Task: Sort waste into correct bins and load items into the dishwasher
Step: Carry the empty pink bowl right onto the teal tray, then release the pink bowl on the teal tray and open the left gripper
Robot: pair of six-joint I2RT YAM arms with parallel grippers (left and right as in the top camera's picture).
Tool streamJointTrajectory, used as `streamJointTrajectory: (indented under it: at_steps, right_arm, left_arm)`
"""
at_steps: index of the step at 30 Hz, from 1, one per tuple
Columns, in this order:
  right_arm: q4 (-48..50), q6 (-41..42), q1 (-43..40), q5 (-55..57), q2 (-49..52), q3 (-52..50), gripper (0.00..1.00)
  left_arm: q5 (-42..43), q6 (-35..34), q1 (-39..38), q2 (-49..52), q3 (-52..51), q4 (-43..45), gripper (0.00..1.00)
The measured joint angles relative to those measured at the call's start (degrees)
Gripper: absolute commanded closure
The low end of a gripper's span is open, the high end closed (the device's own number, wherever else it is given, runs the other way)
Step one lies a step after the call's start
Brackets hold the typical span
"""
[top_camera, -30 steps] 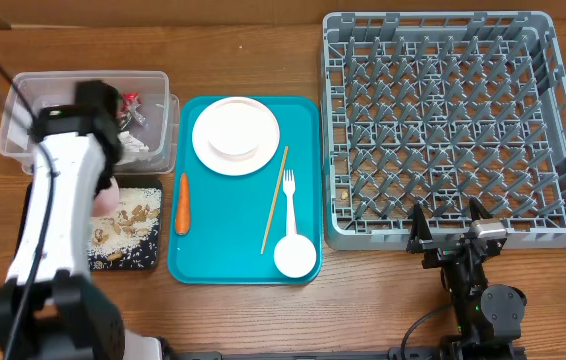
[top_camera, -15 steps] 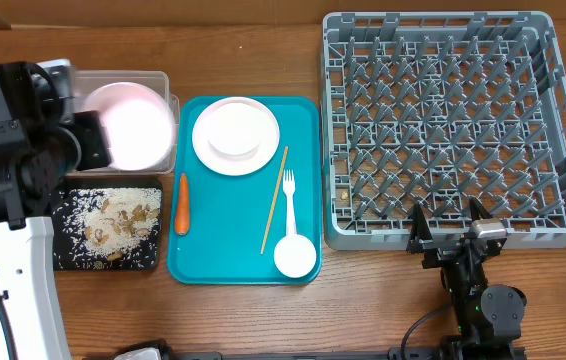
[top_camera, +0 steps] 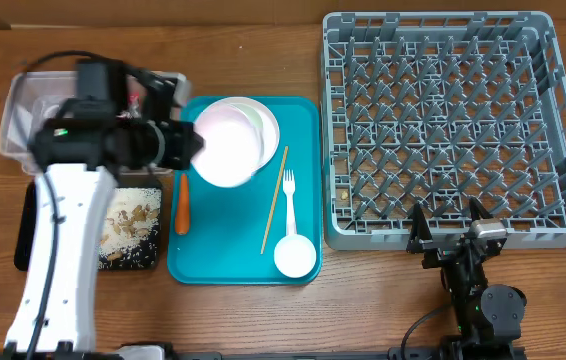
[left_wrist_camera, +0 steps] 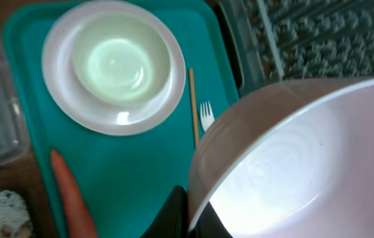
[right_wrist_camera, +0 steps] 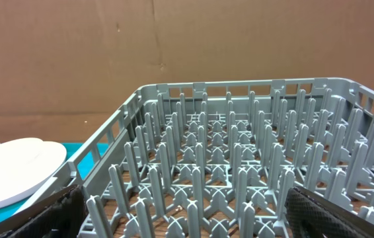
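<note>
Under bowl (top_camera: 225, 152) overhead, plate (left_wrist_camera: 111, 63), whole wrist-side

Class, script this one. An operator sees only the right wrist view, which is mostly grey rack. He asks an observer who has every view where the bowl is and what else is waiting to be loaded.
Operator: I only see rack pegs. Where is the bowl?
Observer: The left pincer grips the bowl by its rim, over the plate on the tray.
Operator: What else is left to load?
Observer: A chopstick, a fork and a cup lie on the tray's right half, on the rack side.
</note>
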Motion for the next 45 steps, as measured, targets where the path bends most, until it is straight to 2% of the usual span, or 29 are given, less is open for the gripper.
streamJointTrajectory:
  at_steps: [6,14,24,31,45]
  right_arm:
    - [0.0,0.0,0.0,0.0,0.0,0.0,0.00]
    - [0.0,0.0,0.0,0.0,0.0,0.0,0.00]
    - [0.0,0.0,0.0,0.0,0.0,0.0,0.00]
    - [0.0,0.0,0.0,0.0,0.0,0.0,0.00]
    - [0.0,0.0,0.0,0.0,0.0,0.0,0.00]
  left_arm:
    - [-4.7,-2.3,-3.8,1.9,-5.4,2.3,0.96]
    - [-8.4,-5.2,-4.4,2.3,-13.4,4.1,0.96]
    - [-9.8,-10.3,-4.5,2.4,-24.6,14.3,0.96]
    - [-10.0,-13.2,-5.6,2.4,-25.7,16.1,0.91]
    - [-15.9,-14.2,-10.1,2.4,-26.2,17.0,0.92]
